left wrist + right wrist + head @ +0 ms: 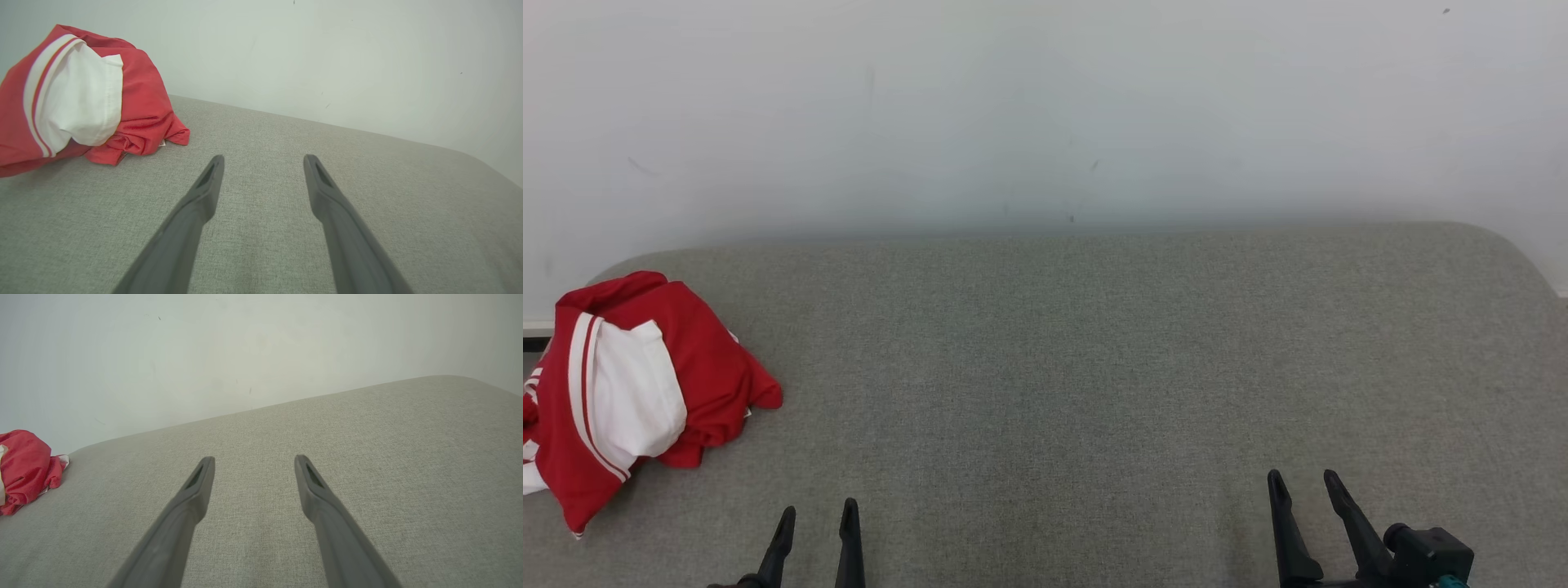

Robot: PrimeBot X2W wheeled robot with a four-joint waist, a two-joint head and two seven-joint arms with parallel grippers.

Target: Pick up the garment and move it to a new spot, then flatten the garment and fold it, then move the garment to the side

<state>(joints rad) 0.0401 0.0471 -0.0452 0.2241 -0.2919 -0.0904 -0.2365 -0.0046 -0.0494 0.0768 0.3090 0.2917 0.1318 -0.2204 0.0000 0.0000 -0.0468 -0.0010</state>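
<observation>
The grey padded surface point(1094, 367) lies open across its middle and right, from near edge to far edge. The wall point(1045, 106) closes the far side. A crumpled red and white garment point(645, 392) heaps up at the left edge, the one obstacle.

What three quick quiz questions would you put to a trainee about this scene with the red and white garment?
1. Where on the grey padded surface does the garment lie?
A. at its left edge
B. in the centre
C. at its right edge
2. True or false: the left claw is nearer the garment than the right claw is.
3. Fill in: both claws hold nothing, and their jaws stand ____.

Key: 1 A; 2 true; 3 open.
</observation>
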